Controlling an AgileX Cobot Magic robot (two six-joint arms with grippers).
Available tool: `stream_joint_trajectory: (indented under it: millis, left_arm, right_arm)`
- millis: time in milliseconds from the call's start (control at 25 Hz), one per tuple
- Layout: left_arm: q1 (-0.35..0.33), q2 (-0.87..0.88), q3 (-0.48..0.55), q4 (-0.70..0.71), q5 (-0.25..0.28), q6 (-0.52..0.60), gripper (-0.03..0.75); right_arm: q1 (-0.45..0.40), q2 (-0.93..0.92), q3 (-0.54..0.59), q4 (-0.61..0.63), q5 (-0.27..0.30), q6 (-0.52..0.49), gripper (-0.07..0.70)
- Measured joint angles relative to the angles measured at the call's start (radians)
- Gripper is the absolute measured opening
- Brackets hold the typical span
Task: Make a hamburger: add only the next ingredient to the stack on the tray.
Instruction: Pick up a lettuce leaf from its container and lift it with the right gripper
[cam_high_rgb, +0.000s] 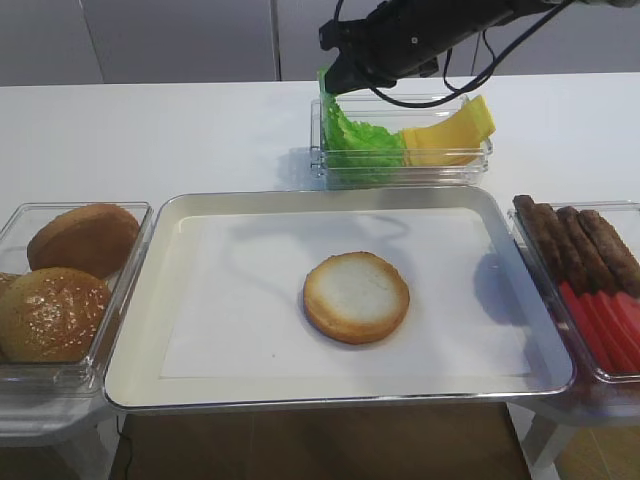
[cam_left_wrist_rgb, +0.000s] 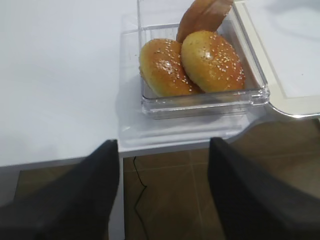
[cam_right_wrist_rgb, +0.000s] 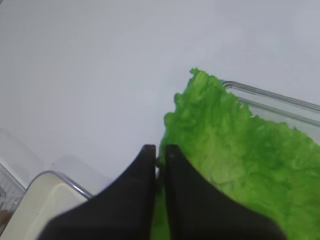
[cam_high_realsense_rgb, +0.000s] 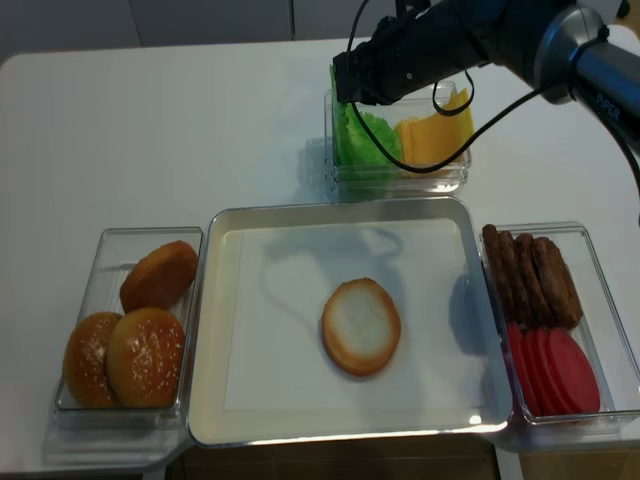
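Note:
The bright green lettuce leaf (cam_high_rgb: 356, 137) (cam_high_realsense_rgb: 357, 135) lies in a clear tub (cam_high_rgb: 400, 165) behind the tray. My right gripper (cam_high_rgb: 331, 84) (cam_high_realsense_rgb: 342, 86) hangs over the tub's left end. In the right wrist view it (cam_right_wrist_rgb: 160, 151) is shut on the leaf's frilly edge (cam_right_wrist_rgb: 240, 155). The flat bun bottom (cam_high_rgb: 356, 296) (cam_high_realsense_rgb: 361, 326) rests cut face up on the paper liner of the cream-silver tray (cam_high_rgb: 180, 225) (cam_high_realsense_rgb: 222, 330). My left gripper (cam_left_wrist_rgb: 162, 145) is open and empty, over the floor just off the table's front edge.
Yellow cheese slices (cam_high_rgb: 452, 135) share the lettuce tub. A tub with domed sesame buns (cam_high_rgb: 55, 310) (cam_left_wrist_rgb: 200, 62) stands left of the tray. Right of it, another tub holds brown patties (cam_high_rgb: 580, 240) and red slices (cam_high_rgb: 605, 325).

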Motion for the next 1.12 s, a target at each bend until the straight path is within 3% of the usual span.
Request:
stream_joint_trajectory:
  millis: [80, 280, 360, 800, 1120]
  left_arm:
    - [0.0, 0.0, 0.0, 0.0, 0.0, 0.0, 0.419]
    - [0.0, 0.0, 0.0, 0.0, 0.0, 0.0, 0.419]
    - [0.0, 0.0, 0.0, 0.0, 0.0, 0.0, 0.419]
    - [0.0, 0.0, 0.0, 0.0, 0.0, 0.0, 0.419]
    - [0.0, 0.0, 0.0, 0.0, 0.0, 0.0, 0.419]
  right_arm:
    - [0.0, 0.002, 0.0, 0.002, -0.008, 0.0, 0.112]
    - [0.0, 0.002, 0.0, 0.004, -0.015, 0.0, 0.403]
    - [0.0, 0.002, 0.0, 0.004, -0.018, 0.0, 0.455]
    - [0.0, 0.004, 0.0, 0.008, -0.036, 0.0, 0.406]
    - [0.0, 0.024, 0.0, 0.146, -0.043, -0.079, 0.449]
